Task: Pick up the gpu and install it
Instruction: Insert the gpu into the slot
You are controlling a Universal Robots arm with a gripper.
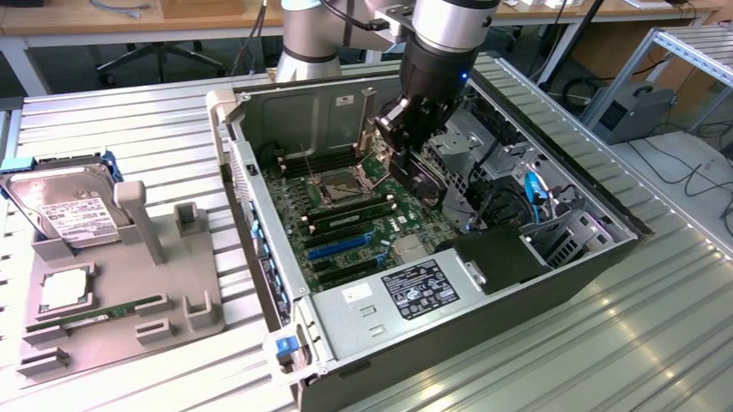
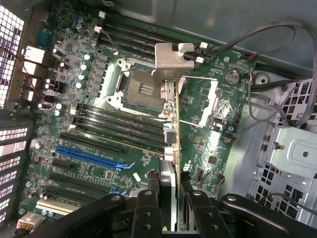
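A: Fingers [image 2: 146, 214]: open or closed?

B: Closed. Clamped on the gpu [image 2: 170, 144], one pad against each flat face, at the end far from the silver end bracket [image 2: 168, 59].

A: And whereabouts?

B: Inside the open PC case [image 1: 292, 116], hanging edge-on from the gripper [image 1: 414, 172] over the motherboard [image 2: 213, 148], seemingly clear of it. In the exterior view, between two and three o'clock from the CPU socket [image 1: 339, 183], with the blue expansion slot [image 1: 343, 249] down at about six o'clock from that socket.

A: Handling?

B: Probably light and stiff, yet thin. Circuit board with a fan and cooler on one face, so likely fragile around the soldered parts and along the contact edge. Bracket likely the sturdiest part.

A: Best place to hold?

B: Probably much as now: squeezed between the cooler side and the back of the board, away from the contacts. Cooler on one face, board on the other, so liable to slip or pivot under a light pinch. Risk of cracked solder under a hard one.
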